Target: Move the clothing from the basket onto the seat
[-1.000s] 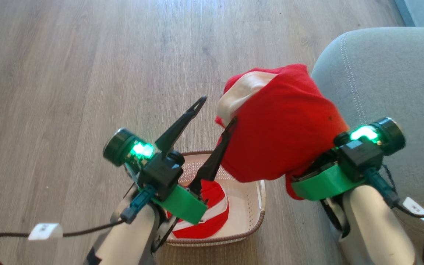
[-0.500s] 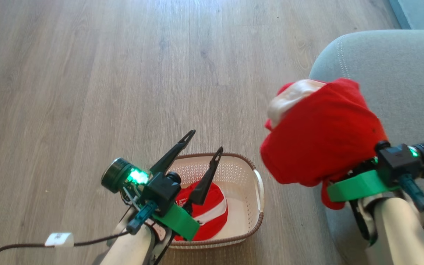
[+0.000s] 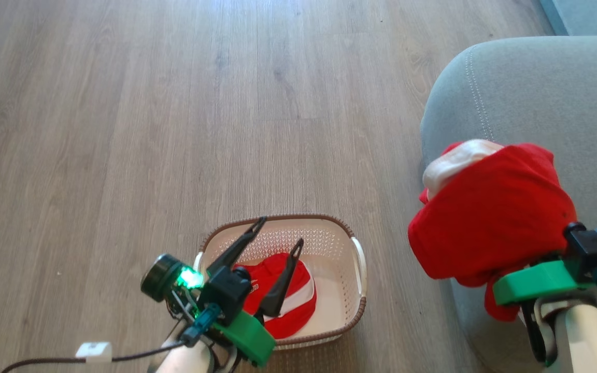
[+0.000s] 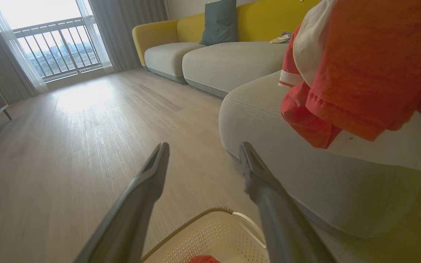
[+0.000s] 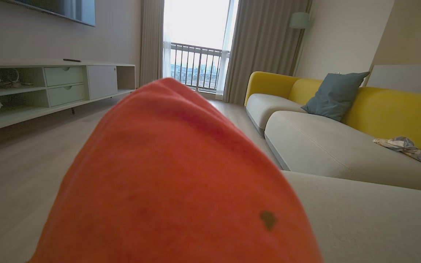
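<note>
Roughly halfway, judging by the layout: one bright red soft garment with a white panel (image 3: 490,223) out of the basket, up in the air to the basket's right. Draped over the right gripper (image 3: 537,277), hanging above the edge nearest the basket of the large grey fabric-upholstered sofa seat (image 3: 526,93), not yet laid down on it. Right gripper's fingers buried under the cloth; jaws closed, evidently pinching the fabric, though the pinch itself hidden. In the right wrist view, red cloth across the lower frame, pale cushion beyond.

Left to do, by this reckoning: setting that garment on the seat, then fetching the second one. Inside the small cream perforated plastic basket with the brown woven-look rim (image 3: 329,224) — a bright red garment with white stripes (image 3: 298,298), bunched toward the basket's left half, bare cream bottom on the right half.

Left gripper (image 3: 281,231) just above the basket, over the striped garment, two long dark fingers spread wide, nothing between them — well placed for the next pick, probably.

Basket on the pale grey-brown wooden plank floor (image 3: 174,103); seat just to the basket's right, a narrow strip of floor between.
</note>
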`<state>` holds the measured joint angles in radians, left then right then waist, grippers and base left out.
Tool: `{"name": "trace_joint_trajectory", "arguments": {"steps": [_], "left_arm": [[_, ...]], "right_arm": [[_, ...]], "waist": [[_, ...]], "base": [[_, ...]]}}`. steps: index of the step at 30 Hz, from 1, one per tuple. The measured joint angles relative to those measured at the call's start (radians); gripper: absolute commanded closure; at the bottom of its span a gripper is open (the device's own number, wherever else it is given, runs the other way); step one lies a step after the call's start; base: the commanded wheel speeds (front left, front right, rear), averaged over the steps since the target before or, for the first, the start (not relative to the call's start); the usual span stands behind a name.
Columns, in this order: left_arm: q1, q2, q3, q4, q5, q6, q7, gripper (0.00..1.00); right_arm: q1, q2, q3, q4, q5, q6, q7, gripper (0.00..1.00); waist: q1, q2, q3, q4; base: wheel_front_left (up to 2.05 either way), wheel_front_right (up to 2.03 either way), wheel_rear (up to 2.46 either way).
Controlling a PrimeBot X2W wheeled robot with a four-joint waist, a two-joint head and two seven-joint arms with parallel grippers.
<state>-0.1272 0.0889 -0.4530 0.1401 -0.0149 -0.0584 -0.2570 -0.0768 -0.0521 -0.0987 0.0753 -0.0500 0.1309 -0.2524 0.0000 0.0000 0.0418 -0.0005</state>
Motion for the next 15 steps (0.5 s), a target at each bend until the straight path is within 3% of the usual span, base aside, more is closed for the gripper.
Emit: {"name": "trace_joint_trajectory", "arguments": {"steps": [15], "left_arm": [[0.024,-0.013,0.003,0.04,-0.006,0.009,0.0,0.0]], "right_arm": [[0.017,0.005,-0.01,0.064,0.011,0.0,0.0,1.0]], "waist": [[0.0,0.0,0.002,-0.002]], "base": [[0.0,0.0,0.0]]}}
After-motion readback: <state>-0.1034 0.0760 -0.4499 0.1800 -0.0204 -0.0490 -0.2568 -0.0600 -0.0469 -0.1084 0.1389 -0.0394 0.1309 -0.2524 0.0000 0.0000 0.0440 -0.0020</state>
